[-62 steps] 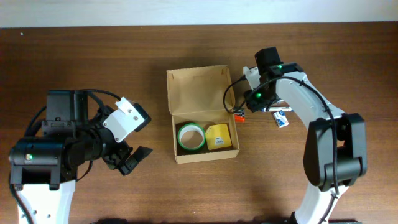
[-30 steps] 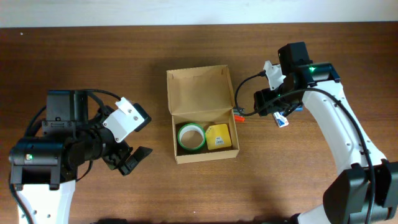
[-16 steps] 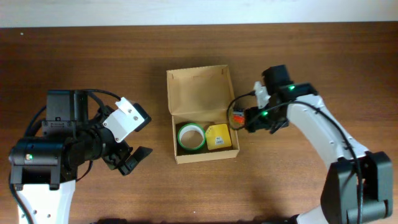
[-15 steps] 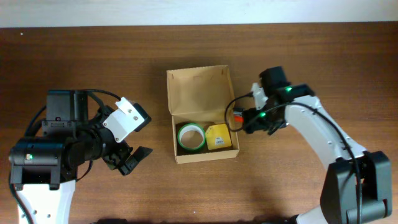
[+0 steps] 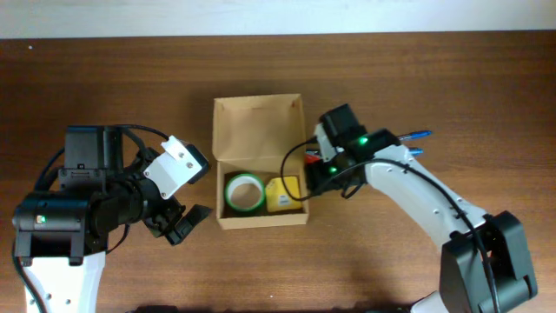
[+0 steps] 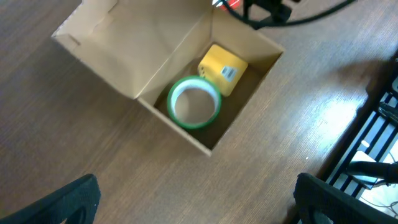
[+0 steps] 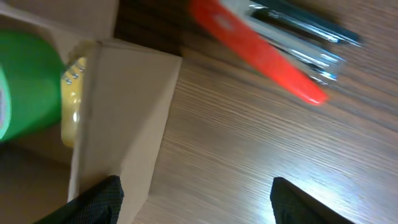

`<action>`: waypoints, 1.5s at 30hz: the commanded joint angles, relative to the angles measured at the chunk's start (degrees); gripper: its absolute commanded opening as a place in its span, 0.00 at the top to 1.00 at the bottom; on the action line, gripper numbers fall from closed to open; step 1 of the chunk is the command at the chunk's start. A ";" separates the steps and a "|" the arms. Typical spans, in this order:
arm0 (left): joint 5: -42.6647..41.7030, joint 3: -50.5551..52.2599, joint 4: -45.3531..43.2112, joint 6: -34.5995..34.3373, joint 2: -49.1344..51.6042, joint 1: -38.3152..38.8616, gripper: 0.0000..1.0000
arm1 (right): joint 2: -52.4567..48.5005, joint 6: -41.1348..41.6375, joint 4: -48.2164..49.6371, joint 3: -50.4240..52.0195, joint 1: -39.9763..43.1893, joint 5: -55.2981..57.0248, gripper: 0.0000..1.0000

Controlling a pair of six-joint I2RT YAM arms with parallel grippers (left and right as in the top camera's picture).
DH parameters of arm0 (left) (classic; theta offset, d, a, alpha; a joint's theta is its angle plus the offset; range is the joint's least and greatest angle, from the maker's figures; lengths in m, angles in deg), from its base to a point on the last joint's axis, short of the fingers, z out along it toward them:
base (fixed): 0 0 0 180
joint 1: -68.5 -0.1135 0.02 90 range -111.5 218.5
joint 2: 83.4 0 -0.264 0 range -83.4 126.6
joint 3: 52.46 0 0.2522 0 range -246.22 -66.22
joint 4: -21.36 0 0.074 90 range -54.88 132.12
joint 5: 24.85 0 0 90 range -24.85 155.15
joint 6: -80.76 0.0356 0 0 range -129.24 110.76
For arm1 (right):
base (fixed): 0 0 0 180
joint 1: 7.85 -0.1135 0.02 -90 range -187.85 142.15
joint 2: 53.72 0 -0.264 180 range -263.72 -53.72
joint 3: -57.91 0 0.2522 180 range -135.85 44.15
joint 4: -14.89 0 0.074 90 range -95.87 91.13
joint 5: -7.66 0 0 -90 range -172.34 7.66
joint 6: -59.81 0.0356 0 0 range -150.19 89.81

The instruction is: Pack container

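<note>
Where the right arm reaches over the table, its wrist housing hides the right gripper (image 7: pixel 196 194) from the overhead camera. Only the wrist view shows its two dark fingers, each cut off by the lower edge, standing well apart with bare wood between them and nothing gripped. That view is blurred. One finger sits right at the outer face of the small plain tan-brown cardboard box (image 5: pixel 261 219), though whether it touches the wall cannot be told. A long red-orange item (image 7: pixel 255 53) with clear and dark parts lies on the wood just beyond the box's corner; what it is cannot be made out. Two blue pens (image 5: pixel 415 137) poke out from behind the right arm, mostly covered. The left gripper (image 6: pixel 196 193) hangs spread wide and empty, just to the left of the box, with only its fingertips showing in the bottom corners of the wrist view.

The box rests near the middle of the dark brown wooden table (image 5: pixel 113 78), unmarked, its hinged flap lid (image 5: pixel 258 126) folded open on the far side. Inside, a green tape roll (image 6: pixel 194 124) lies flat on the left. A small yellow packet (image 6: pixel 222 70) with a white label lies just beside it on the right, nearest the right gripper.
</note>
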 commanded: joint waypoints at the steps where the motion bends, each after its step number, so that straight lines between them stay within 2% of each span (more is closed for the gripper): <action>1: -1.03 -1.05 0.00 0.94 -0.07 -0.35 0.00 | 0.96 1.66 1.16 0.20 -1.95 -0.90 0.22; 9: -1.05 -1.05 0.00 0.94 -0.07 -0.35 0.01 | 0.96 1.29 2.67 0.20 -2.93 0.31 0.22; 16: -1.03 -1.05 0.00 0.94 -0.07 -0.35 0.00 | 0.96 -23.15 3.72 -0.31 -1.29 7.52 0.18; 20: -1.05 -1.05 0.00 0.94 -0.07 -0.35 0.00 | 0.96 -30.42 6.12 -0.35 0.85 10.16 0.12; 24: -1.05 -1.05 0.00 0.94 -0.07 -0.35 0.01 | 0.96 -37.24 7.80 -0.35 4.68 7.30 0.01; 28: -1.05 -1.05 0.00 0.94 -0.07 -0.35 0.00 | 0.96 -45.18 8.28 -0.35 8.72 1.38 0.01; 36: -1.03 -1.05 0.00 0.94 -0.07 -0.35 0.01 | 0.59 -55.65 9.84 -0.35 12.66 -8.59 0.01; 45: -1.05 -1.05 0.00 0.94 -0.07 -0.35 0.00 | -1.97 -60.63 12.15 -0.33 12.63 -8.57 0.01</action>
